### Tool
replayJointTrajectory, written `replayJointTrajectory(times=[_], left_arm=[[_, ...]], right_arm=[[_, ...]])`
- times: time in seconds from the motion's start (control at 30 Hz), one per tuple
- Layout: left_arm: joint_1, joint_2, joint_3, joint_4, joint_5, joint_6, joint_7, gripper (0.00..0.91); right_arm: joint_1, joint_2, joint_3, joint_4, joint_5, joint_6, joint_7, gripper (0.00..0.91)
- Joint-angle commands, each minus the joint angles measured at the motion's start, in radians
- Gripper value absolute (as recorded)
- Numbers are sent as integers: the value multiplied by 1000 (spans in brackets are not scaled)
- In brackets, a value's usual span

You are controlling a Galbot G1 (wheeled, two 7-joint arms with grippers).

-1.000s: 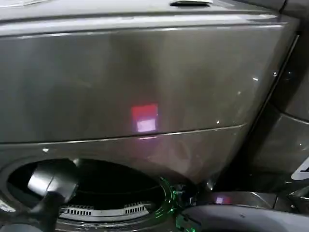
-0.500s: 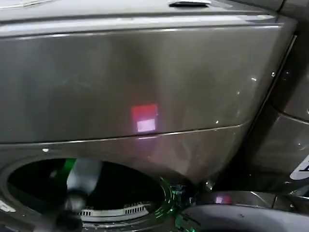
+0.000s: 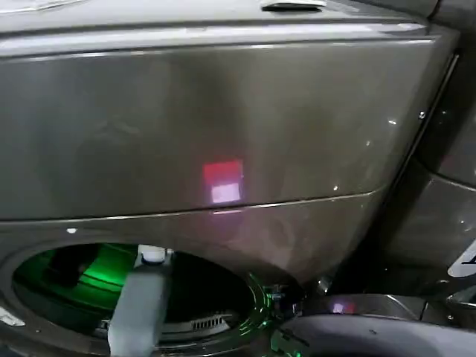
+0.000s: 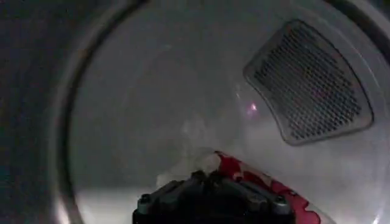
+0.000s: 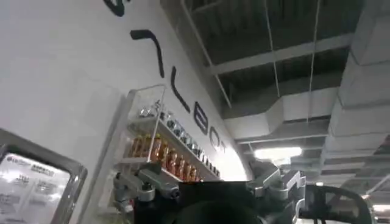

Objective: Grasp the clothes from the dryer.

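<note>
Inside the dim grey drum (image 4: 183, 91), a mesh vent (image 4: 308, 82) sits on the far wall and the clothes (image 4: 244, 176) lie low, just beyond the left gripper (image 4: 213, 198) (finger state: I cannot tell). Closing early would probably pinch air or only a loose fold. The right gripper (image 5: 210, 195), spread, idles outside the dryer (image 3: 223, 111).

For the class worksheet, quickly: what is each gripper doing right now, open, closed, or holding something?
Left gripper: inside the dryer drum, at the clothes; finger state cannot be told.
Right gripper: raised away from the machine; open.
</note>
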Motion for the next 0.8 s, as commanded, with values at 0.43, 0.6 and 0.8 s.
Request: replayJointTrajectory(times=[0.43,0.6,0.8], left_arm=[[72,15,22,-142,-65,51,-60,0],[68,10,18,-142,-55,64,-50,0],[50,10,18,-134,-46,68,-49,0]], right_arm=[[-8,-1,23,8,25,-1,1,907],[-8,0,26,7,22,-9,-1,907],[-9,3,31,3,20,-12,-1,907]])
